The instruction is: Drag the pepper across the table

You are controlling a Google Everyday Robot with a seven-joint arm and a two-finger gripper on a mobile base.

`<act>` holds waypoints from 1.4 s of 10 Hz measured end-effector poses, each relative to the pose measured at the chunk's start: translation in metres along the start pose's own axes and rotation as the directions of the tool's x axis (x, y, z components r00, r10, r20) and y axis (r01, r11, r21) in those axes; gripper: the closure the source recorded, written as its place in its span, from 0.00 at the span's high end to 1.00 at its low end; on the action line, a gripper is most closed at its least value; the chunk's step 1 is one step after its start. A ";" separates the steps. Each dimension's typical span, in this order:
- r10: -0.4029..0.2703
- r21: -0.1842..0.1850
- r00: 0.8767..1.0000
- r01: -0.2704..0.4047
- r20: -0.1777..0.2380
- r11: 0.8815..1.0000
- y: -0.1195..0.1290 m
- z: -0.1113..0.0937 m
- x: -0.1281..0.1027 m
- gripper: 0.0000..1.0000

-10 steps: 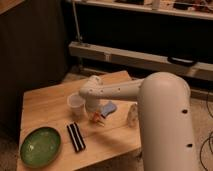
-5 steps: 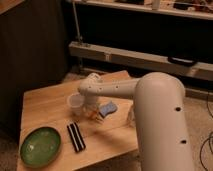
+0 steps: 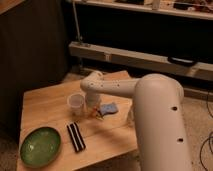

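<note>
The wooden table (image 3: pixel 50 100) fills the lower left of the camera view. The small orange-red pepper (image 3: pixel 95 114) lies near the table's middle, between a clear plastic cup (image 3: pixel 75 102) and a pale blue flat piece (image 3: pixel 109 108). My gripper (image 3: pixel 93 107) points down right above the pepper, close to the cup's right side, and hides the pepper's upper part. My big white arm (image 3: pixel 155 125) reaches in from the lower right.
A green plate (image 3: pixel 40 146) sits at the table's front left corner. A black ridged bar (image 3: pixel 76 136) lies beside it. A dark cabinet stands at the left and a metal rail runs behind the table.
My arm has moved slightly left, with the small white bottle still partly showing. The gripper and the pepper have shifted slightly left toward the cup.
</note>
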 end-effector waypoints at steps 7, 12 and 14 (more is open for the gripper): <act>-0.003 0.013 0.999 0.003 -0.040 1.000 0.008 -0.004 0.022 0.34; -0.017 0.008 0.998 0.017 -0.060 1.000 0.005 -0.013 0.039 0.34; -0.023 0.007 0.998 0.024 -0.065 1.000 0.004 -0.014 0.048 0.34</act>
